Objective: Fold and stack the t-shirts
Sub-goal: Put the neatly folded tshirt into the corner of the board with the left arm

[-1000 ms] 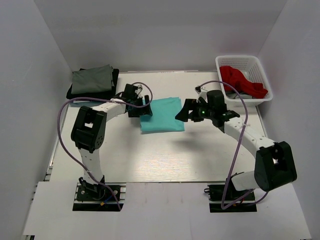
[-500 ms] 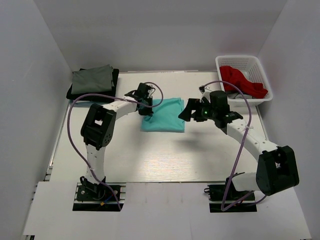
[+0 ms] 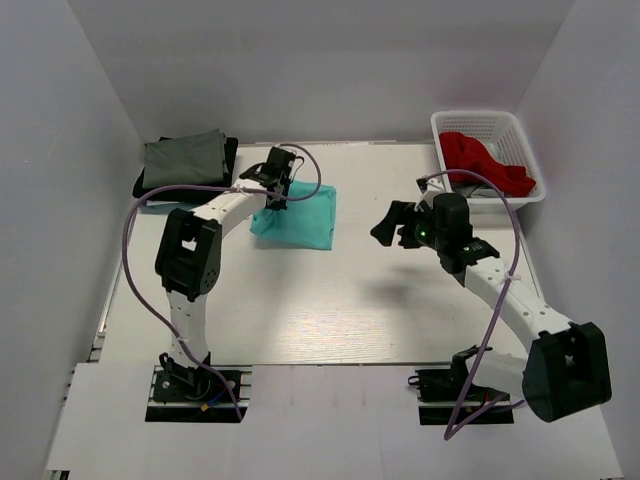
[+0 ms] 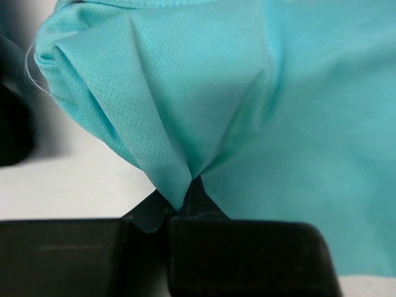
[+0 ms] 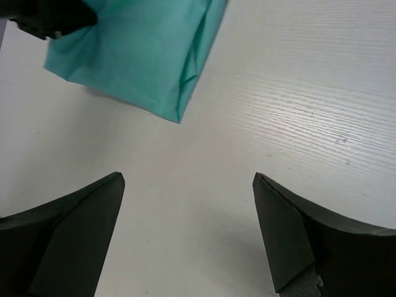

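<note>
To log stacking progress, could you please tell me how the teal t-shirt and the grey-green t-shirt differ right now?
The teal t-shirt is pinched at one edge by the left gripper and puckers there; the grey-green t-shirt lies flat, untouched. The teal one is by itself; the grey-green one sits on a black t-shirt at the far left corner. Both are folded.
</note>
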Robot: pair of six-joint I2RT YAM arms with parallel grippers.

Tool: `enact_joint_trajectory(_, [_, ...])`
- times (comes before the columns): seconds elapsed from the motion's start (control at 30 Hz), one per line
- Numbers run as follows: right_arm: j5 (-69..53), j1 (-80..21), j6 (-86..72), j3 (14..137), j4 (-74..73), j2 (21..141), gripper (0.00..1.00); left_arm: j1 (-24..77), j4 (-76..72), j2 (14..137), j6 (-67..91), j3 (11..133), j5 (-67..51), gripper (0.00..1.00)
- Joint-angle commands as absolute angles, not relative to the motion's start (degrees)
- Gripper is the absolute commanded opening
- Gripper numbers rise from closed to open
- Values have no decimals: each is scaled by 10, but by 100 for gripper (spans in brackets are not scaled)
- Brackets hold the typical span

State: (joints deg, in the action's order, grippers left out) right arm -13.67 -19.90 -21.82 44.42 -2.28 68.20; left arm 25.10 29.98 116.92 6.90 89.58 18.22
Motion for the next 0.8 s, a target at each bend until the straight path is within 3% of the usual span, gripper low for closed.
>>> enact_joint_trajectory(0.0, [-82,-192,-215,429,27,655,90,248,279,1103,-14,943,243,0])
enact_joint_trajectory(0.4, [-54,-173,-236,428,28,700,90,192,357,1140,-107,1139,243,0])
enact_joint_trajectory(0.77, [-105,-161,-245,476,35,770,90,121,381,1165,-159,1232,255,0])
